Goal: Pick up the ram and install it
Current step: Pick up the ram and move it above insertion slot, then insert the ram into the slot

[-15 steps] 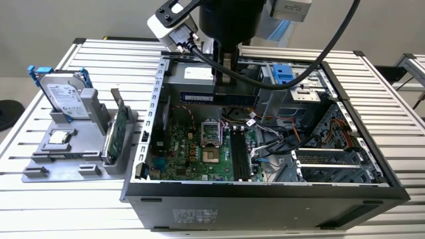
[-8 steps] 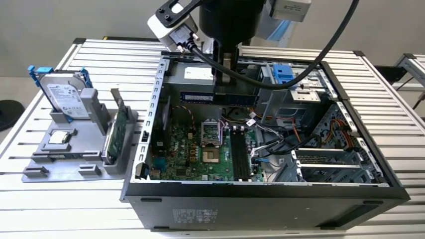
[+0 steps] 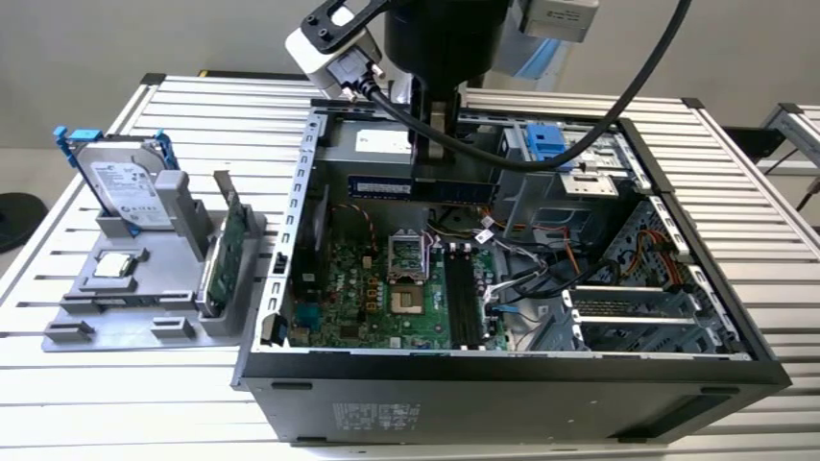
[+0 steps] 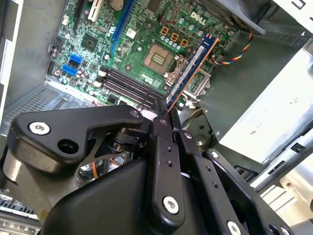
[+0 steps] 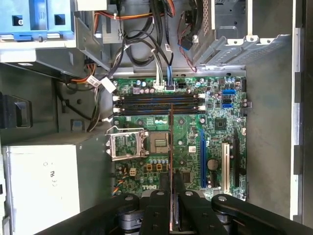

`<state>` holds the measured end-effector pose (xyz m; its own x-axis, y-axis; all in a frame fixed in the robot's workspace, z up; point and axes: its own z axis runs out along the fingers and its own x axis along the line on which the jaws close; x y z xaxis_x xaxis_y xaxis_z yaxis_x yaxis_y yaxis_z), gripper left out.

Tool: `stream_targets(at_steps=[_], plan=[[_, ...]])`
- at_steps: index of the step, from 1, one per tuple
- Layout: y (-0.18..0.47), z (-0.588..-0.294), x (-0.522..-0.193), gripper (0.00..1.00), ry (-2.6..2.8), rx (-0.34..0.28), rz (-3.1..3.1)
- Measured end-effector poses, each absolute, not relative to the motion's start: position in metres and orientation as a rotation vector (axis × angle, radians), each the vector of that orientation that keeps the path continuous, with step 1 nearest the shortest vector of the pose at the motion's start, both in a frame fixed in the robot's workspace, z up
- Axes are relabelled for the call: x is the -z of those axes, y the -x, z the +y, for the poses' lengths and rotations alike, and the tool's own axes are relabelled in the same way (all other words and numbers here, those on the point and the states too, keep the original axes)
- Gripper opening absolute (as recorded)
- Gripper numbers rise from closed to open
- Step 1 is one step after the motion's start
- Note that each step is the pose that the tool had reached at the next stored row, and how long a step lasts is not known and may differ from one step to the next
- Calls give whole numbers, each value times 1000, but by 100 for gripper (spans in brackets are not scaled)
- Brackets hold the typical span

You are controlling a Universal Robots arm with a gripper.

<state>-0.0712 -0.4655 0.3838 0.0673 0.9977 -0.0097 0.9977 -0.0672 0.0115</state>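
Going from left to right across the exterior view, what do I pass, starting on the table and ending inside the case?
silver hard drive → green expansion card → the ram → blue drive bracket

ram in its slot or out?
Out. The gripper holds the ram above the motherboard; the memory slots are empty.

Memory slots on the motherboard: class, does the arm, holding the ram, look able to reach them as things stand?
Probably yes. The end effector grips the ram above the open case, and the memory slots lie bare below it; the cables sit beside them, not across.
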Motion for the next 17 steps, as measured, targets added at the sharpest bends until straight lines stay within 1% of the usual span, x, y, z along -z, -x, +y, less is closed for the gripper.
stream_targets(at_steps=[17], plan=[[71,-463,-383,0,-2284,-1,2135]])
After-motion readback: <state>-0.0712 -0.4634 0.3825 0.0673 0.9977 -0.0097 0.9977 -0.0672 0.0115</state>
